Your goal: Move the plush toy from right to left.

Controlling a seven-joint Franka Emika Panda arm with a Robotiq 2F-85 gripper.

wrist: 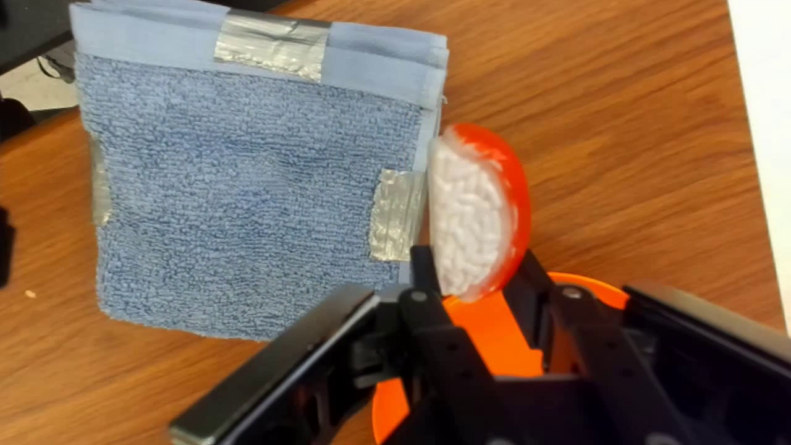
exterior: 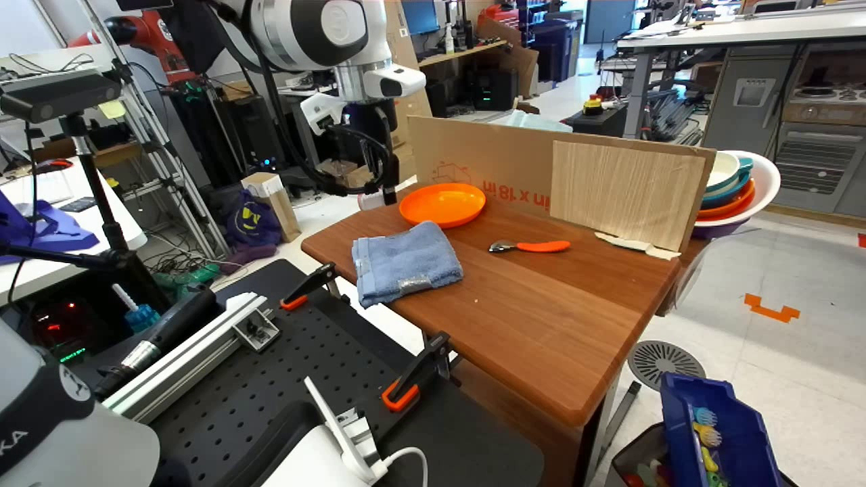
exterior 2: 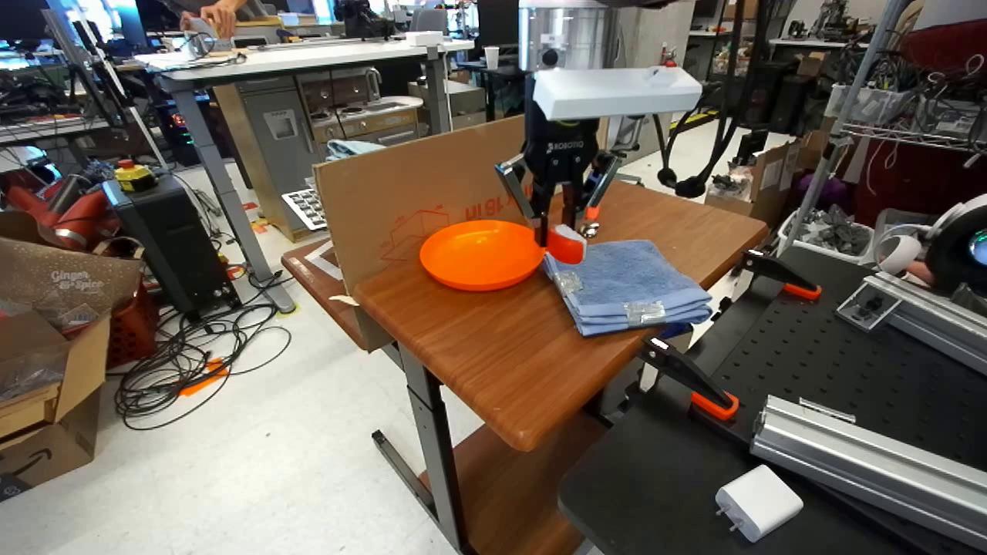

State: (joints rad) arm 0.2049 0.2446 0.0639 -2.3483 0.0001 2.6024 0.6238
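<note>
The plush toy [wrist: 473, 216] shows in the wrist view as a rounded lump with a white textured face and a red-orange back. My gripper [wrist: 474, 272] is shut on it, with one black finger on each side. In an exterior view the toy [exterior 2: 567, 245] hangs from the fingertips of the gripper [exterior 2: 557, 227], in front of the gap between the orange plate and the blue cloth. It appears to be above the table. In an exterior view only a pale edge of the toy [exterior: 370, 201] shows beside the dark gripper [exterior: 389, 189].
The orange plate [exterior: 443, 205] and the folded blue cloth [exterior: 406, 262] lie on the wooden table [exterior: 534, 318]. An orange-handled tool [exterior: 541, 247] lies farther along. A cardboard panel [exterior: 487, 159] stands along one table edge. Clamps [exterior: 423, 368] sit at the opposite edge.
</note>
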